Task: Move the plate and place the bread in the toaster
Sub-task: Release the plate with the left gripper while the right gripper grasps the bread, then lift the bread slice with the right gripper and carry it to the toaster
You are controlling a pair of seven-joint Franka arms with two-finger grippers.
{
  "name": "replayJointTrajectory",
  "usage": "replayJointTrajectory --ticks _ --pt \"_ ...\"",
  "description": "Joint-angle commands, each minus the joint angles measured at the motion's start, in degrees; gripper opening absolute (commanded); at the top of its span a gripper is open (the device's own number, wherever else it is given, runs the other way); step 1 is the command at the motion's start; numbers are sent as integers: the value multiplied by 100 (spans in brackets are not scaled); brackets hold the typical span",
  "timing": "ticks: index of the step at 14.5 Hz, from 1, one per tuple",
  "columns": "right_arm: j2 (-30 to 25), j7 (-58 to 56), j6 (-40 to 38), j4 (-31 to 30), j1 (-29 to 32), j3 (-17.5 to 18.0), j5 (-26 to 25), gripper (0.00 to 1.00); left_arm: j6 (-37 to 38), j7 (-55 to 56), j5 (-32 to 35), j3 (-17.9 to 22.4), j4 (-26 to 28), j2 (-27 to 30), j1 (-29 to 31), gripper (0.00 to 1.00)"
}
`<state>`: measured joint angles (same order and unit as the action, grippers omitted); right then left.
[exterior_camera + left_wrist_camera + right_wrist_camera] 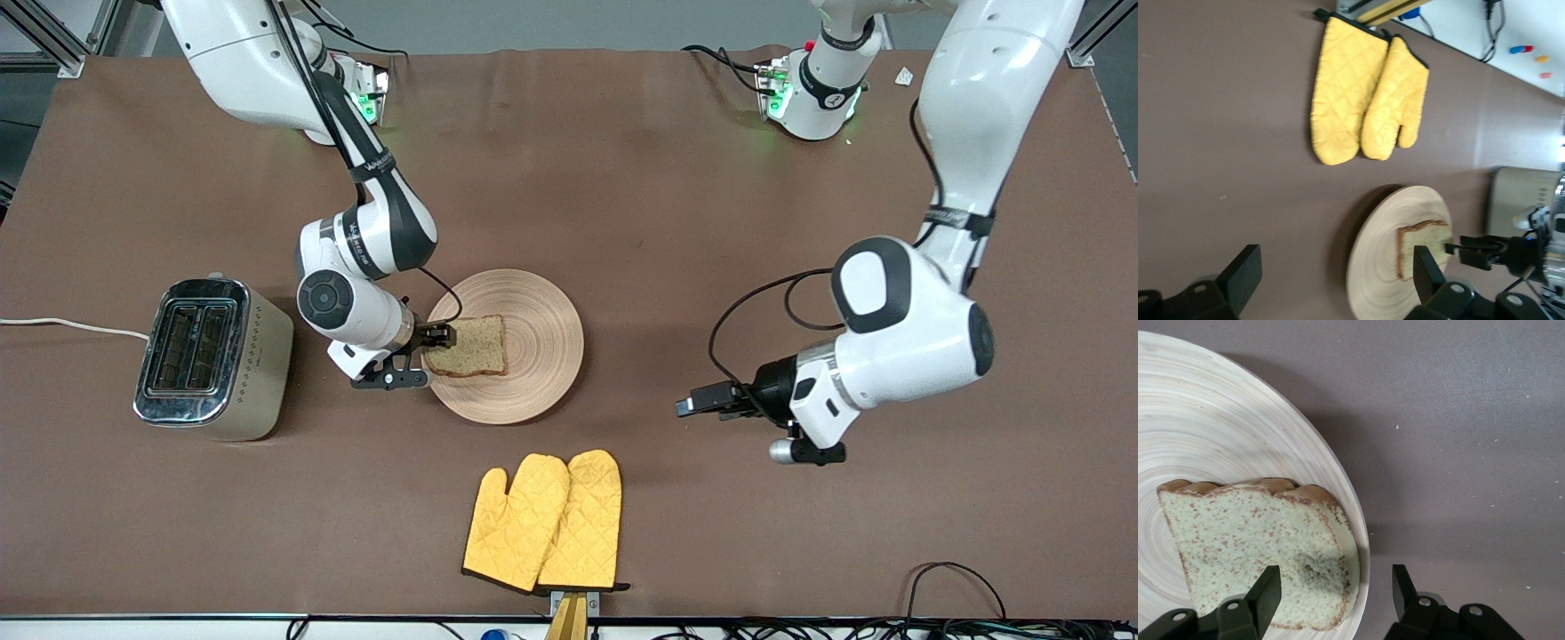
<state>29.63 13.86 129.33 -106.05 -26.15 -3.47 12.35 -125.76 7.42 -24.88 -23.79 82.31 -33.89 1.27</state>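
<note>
The wooden plate point(538, 324) lies mid-table with the bread point(471, 347) flat on it, near the rim at the right arm's end. My right gripper point(425, 357) is low at that rim and open. In the right wrist view point(1336, 577) one finger point(1268, 587) stands over the bread point(1251, 533) and the other is outside the plate's rim point(1338, 480). The toaster point(213, 356) stands toward the right arm's end, slots up. My left gripper point(702, 402) is open and empty over bare table toward the left arm's end; its view point(1335, 260) shows the plate point(1381, 267), bread point(1425, 243) and toaster point(1521, 200).
A pair of yellow oven mitts point(547, 524) lies nearer the front camera than the plate, by the table's edge; it also shows in the left wrist view point(1365, 100). The toaster's white cord point(71, 324) runs off the right arm's end of the table.
</note>
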Motion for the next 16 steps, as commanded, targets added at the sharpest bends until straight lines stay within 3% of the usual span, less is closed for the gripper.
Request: replayJointTrajectory --ticks 1,4,7,13,16 --pt "-9 46 66 -56 4 -13 57 59 717 242 859 15 189 444 347 100" --pt "8 38 66 -56 13 -13 57 53 1140 321 1914 32 171 734 524 100" --pt "8 38 75 -56 13 -22 57 50 2139 549 2706 32 -56 1112 629 100" --pt "43 29 75 -47 -22 -22 21 39 3459 453 2700 1243 302 2841 322 100" --pt "43 29 58 -38 -31 -22 21 34 3988 401 2778 1736 294 3291 103 100"
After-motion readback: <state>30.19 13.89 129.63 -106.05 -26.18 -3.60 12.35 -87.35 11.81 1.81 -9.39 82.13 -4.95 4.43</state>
